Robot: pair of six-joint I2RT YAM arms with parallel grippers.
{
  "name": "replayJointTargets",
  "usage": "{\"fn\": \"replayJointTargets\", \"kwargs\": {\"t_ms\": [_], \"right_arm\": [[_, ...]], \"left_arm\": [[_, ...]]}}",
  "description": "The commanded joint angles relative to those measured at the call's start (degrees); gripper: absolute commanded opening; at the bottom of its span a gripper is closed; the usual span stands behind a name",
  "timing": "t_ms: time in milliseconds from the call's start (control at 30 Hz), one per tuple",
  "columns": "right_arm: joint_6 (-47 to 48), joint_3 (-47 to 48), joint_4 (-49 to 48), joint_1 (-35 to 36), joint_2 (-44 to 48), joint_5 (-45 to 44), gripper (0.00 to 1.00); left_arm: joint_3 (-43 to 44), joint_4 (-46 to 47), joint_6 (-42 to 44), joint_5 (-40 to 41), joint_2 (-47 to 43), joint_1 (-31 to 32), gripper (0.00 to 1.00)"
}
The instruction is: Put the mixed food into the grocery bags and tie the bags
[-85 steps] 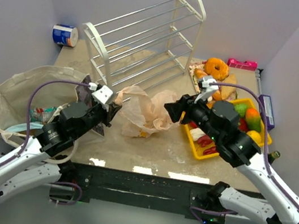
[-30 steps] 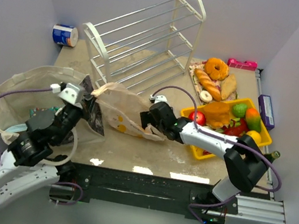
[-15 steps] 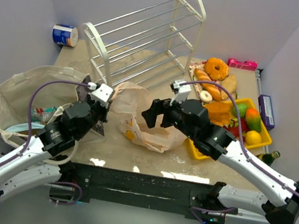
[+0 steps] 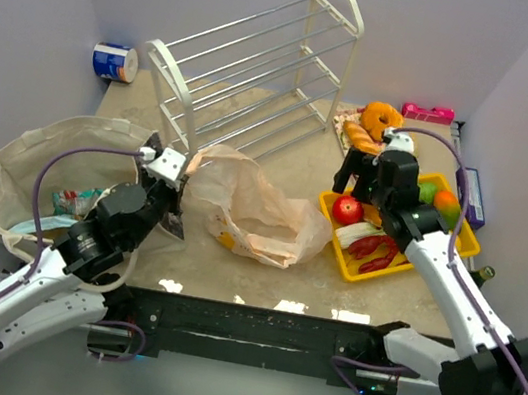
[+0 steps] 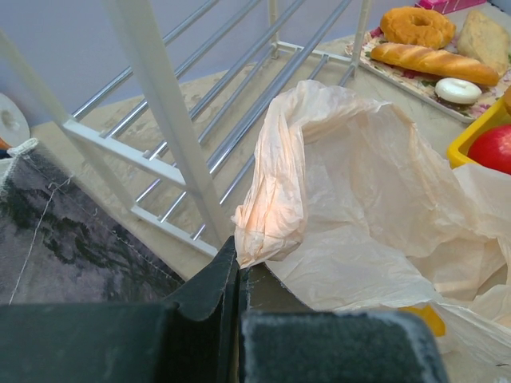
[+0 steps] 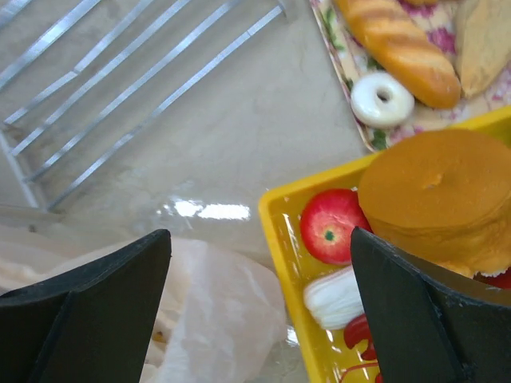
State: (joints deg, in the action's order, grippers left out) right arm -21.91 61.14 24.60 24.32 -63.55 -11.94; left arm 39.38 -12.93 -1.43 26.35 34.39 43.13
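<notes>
The peach-pink plastic bag lies crumpled on the table's middle, with something yellow inside. My left gripper is shut on the bag's left handle edge, its jaws pressed together. My right gripper is open and empty, hovering over the far left corner of the yellow tray. The red apple lies between its spread fingers in the right wrist view. The beige cloth tote lies open at the left, with snack packets inside.
The tray also holds a green fruit, an orange-yellow fruit, a red lobster and a brown round cake. Bread and donuts lie behind it. A white wire rack stands upright at the back. A blue can lies on its side far left.
My right gripper has let go of the pink bag and swung right and back over the yellow tray. The bag has settled flatter. My left gripper keeps its hold.
</notes>
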Motion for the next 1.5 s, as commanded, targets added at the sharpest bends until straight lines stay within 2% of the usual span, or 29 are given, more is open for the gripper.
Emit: {"fn": "replayJointTargets", "kwargs": {"t_ms": [0,267,600,833,1200,1267,1300,1367,1400,1467], "right_arm": [[0.56,-5.84,-2.43,-2.95,-5.0,4.12,0.97],[-0.32,-8.85,-8.86,-7.09,-13.69,3.77,0.96],[-2.26,-8.76,-14.75,-7.53,-21.35,2.02,0.91],[-3.93,-10.61,-17.83,-7.53,-22.32,-0.53,0.87],[-4.9,-10.52,-19.94,-7.35,-26.1,-2.03,0.88],[-4.98,-11.48,-20.38,-7.44,-26.01,-1.59,0.8],[-4.98,-11.83,-20.56,-7.44,-25.75,-1.07,0.71],[-4.98,-12.45,-20.99,-7.44,-24.87,-0.71,0.65],[-4.72,-12.54,-21.0,-7.35,-23.91,-0.62,0.57],[-4.28,-12.19,-20.56,-7.35,-22.68,-0.19,0.49]], "left_arm": [[-0.35,1.41,-0.5,1.33,1.03,-0.33,0.0],[-0.44,1.33,-0.33,0.99,1.12,-0.42,0.0],[-0.44,1.33,-0.24,0.72,1.03,-0.42,0.0],[-0.35,1.41,-0.15,0.11,0.94,-0.42,0.0],[-0.35,1.41,0.02,-0.33,0.76,-0.33,0.0],[-0.44,1.41,0.03,-0.33,0.68,-0.42,0.0],[-0.44,1.41,0.11,-0.33,0.68,-0.42,0.0],[-0.44,1.5,0.03,-0.33,0.68,-0.42,0.0],[-0.44,1.42,0.03,-0.42,0.68,-0.42,0.0],[-0.44,1.5,0.03,-0.42,0.68,-0.42,0.0]]}}
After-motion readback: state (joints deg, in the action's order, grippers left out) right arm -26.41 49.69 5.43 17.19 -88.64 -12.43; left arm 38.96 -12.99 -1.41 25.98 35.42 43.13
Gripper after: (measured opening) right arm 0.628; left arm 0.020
